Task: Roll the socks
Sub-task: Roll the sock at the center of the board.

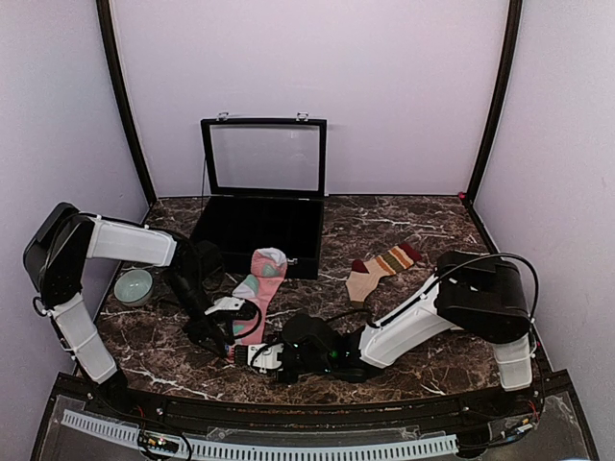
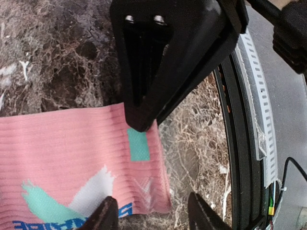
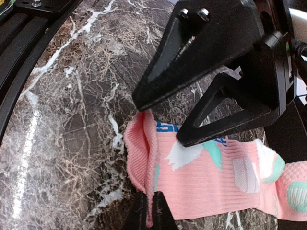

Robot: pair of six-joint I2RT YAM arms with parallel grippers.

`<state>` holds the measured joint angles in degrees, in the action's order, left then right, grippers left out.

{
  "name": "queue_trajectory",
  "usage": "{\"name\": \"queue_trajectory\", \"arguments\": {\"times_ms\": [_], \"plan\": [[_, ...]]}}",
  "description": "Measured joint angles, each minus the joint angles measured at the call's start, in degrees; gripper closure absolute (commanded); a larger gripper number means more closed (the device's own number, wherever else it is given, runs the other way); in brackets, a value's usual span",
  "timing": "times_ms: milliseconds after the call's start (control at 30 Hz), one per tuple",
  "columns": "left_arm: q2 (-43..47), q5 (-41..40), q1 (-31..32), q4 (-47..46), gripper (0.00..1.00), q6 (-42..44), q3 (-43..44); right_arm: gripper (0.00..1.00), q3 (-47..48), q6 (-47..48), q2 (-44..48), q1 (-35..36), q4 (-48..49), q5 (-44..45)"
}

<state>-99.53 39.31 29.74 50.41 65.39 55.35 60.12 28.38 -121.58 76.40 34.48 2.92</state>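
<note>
Pink sock (image 1: pixel 258 288) | right fingers (image 3: pixel 160 212) pinch cuff | left fingers (image 2: pixel 106 214) spread | black case (image 1: pixel 309 240) open

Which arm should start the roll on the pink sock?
Right, most likely. The right gripper is shut on the cuff edge of the pink sock, which is lifted and folding over. The left gripper is open at the same end, gripping nothing.

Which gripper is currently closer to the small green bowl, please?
Left. The left gripper works at the near end of the pink sock, right of the bowl; the right gripper sits farther right, nearer the front edge.
</note>
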Motion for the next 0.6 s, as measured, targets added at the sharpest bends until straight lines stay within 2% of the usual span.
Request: {"name": "queue_trajectory", "arguments": {"times_ms": [133,300,600], "plan": [[2.16,-0.68,-0.02,-1.92,0.38,-0.28,-1.16,1.00,0.09,-2.84,-0.15,0.00,-0.17,0.11],[9.60,-1.25,-0.02,-3.91,0.38,-0.28,-4.07,1.00,1.31,-9.55,-0.42,-0.46,-2.16,-0.90],[19.10,-2.51,0.09,-11.58,0.37,-1.22,-11.08,1.00,2.27,-29.73,-0.39,-6.23,-4.11,-11.06]]}}
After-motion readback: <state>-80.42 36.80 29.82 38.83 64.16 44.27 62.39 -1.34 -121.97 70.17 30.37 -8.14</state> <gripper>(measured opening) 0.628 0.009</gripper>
